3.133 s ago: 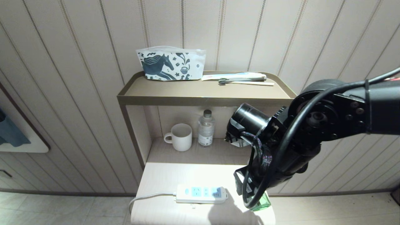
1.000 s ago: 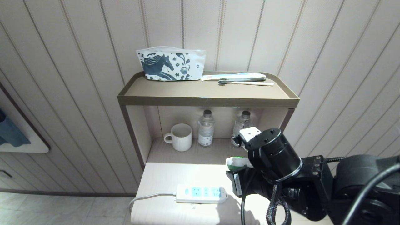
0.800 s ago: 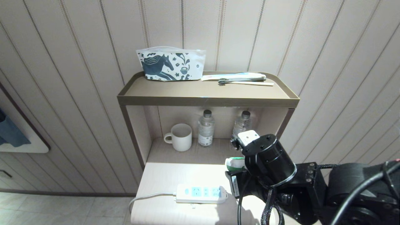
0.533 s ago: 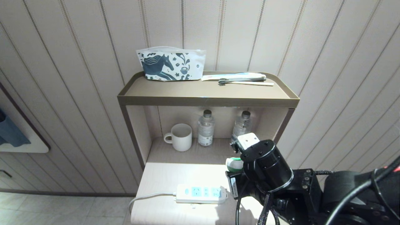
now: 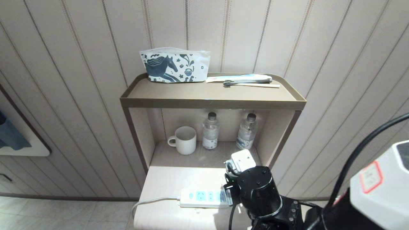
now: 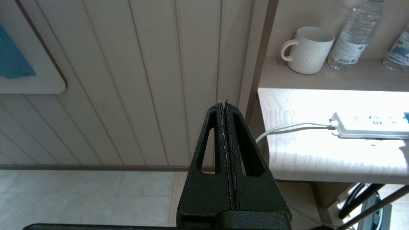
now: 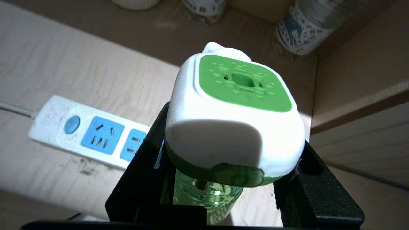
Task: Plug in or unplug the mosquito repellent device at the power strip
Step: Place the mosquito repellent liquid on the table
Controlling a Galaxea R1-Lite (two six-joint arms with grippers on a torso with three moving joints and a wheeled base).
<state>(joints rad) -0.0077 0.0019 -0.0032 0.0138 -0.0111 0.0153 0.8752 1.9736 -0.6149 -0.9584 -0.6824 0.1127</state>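
My right gripper [image 7: 235, 134] is shut on the mosquito repellent device [image 7: 230, 105], a white head with a green top over a clear green bottle [image 7: 204, 195]. Black fingers [image 7: 140, 179] clamp it from both sides. It hangs just above the tabletop at the right end of the power strip [image 7: 86, 131], whose blue sockets face up. In the head view my right wrist [image 5: 257, 190] hides most of the device and stands at the right end of the power strip [image 5: 203, 197]. My left gripper [image 6: 224, 107] is shut and empty, parked low to the left of the table.
A white mug [image 5: 184, 140] and two water bottles [image 5: 211, 131] [image 5: 247, 131] stand in the shelf recess behind the strip. The cabinet's right side wall [image 5: 278, 143] is close to my right arm. A horse-print pouch [image 5: 175, 67] and a toothbrush [image 5: 250, 84] lie on the top shelf.
My right arm has come down and to the left, toward the strip's right end, with the device still held. The wrist has turned, and only a little of the device shows in the head view.
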